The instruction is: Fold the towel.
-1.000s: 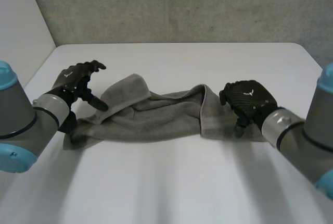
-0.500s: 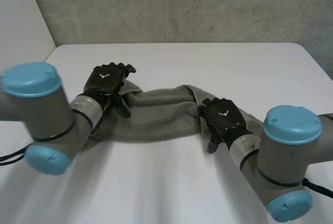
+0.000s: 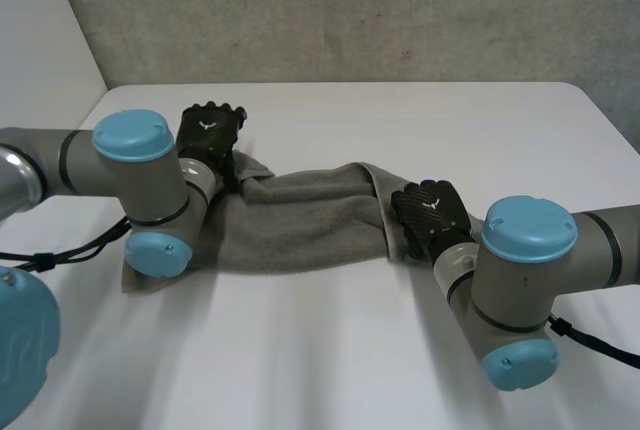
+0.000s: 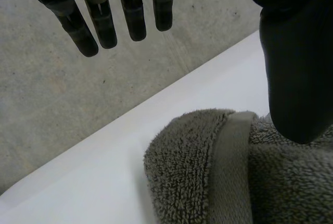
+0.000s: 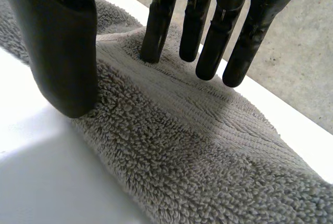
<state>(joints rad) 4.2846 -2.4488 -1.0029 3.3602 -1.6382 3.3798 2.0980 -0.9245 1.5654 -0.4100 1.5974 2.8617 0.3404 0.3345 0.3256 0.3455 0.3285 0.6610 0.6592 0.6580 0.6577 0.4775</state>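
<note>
Towel (image 3: 300, 225): grey terry, long rumpled strip

2 arms folded inward across front. Left arm (image 3: 130, 165): left hand (image 3: 210, 132) palm down, fingers (image 4: 104, 21) straight, thumb held apart. Right arm (image 3: 525, 250): right hand (image 3: 430, 212) palm down, fingers (image 5: 208, 36) straight, slightly spread, thumb apart.
</note>
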